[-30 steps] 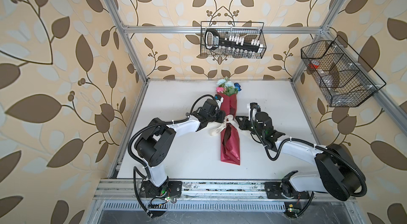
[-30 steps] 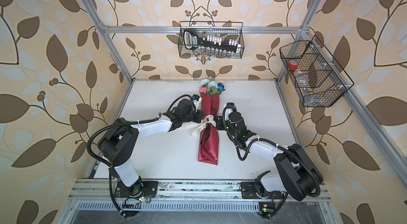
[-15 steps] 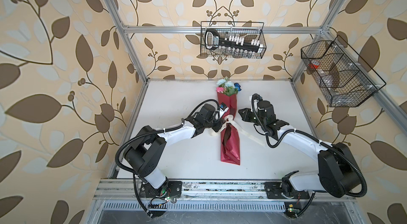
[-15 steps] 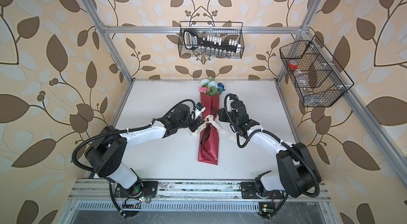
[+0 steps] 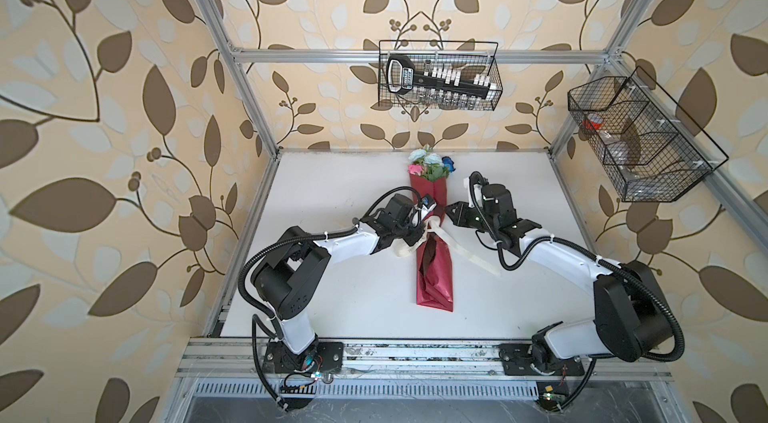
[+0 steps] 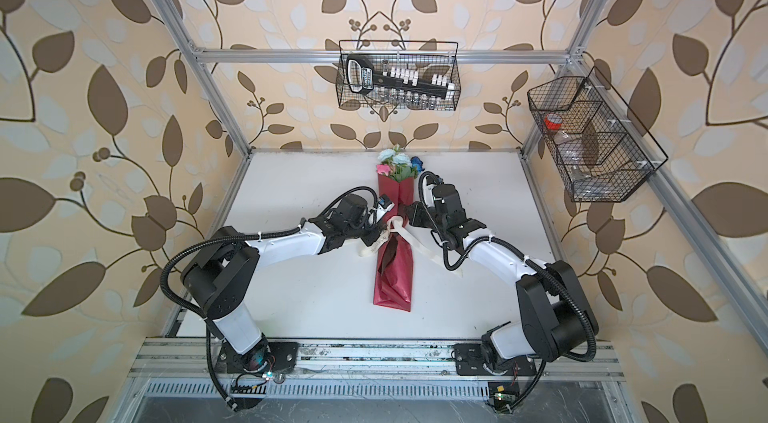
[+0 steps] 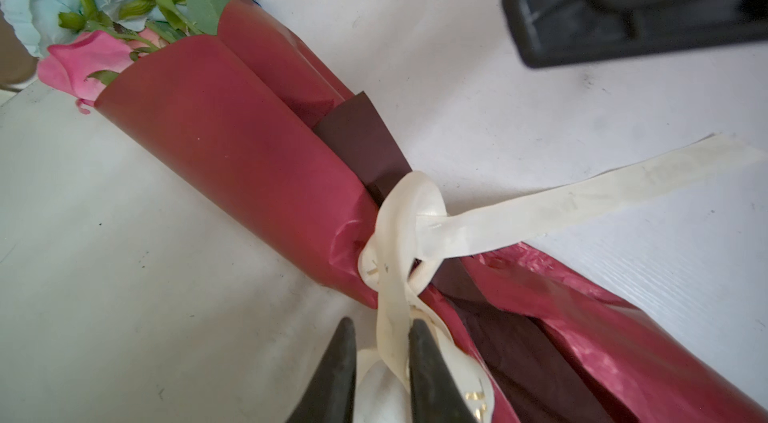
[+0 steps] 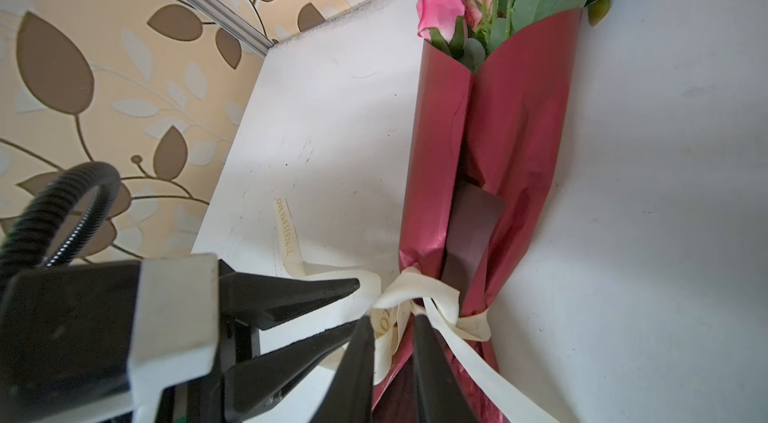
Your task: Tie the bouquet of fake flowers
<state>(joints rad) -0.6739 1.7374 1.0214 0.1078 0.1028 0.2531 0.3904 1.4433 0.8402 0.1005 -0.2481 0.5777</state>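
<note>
- Bouquet of fake flowers (image 5: 430,165) lay on the white table (image 5: 332,200), blooms toward the back wall, lower part sheathed in glossy red wrap (image 5: 434,275).
- Both wrist views showed gold lettering on the flat cream ribbon (image 8: 286,229); both top views showed the wrap's crinkled front end.
- Left gripper (image 7: 381,321) and right gripper (image 8: 392,319): jaws slightly apart, ribbon strand between the left one's only; pinched or loose, couldn't tell.

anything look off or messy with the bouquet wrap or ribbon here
Yes. The cream ribbon knot around the red wrapping is loose, with open loops, and the wrapping's stem end is crumpled and gaping. The bouquet of fake flowers looks intact.
</note>
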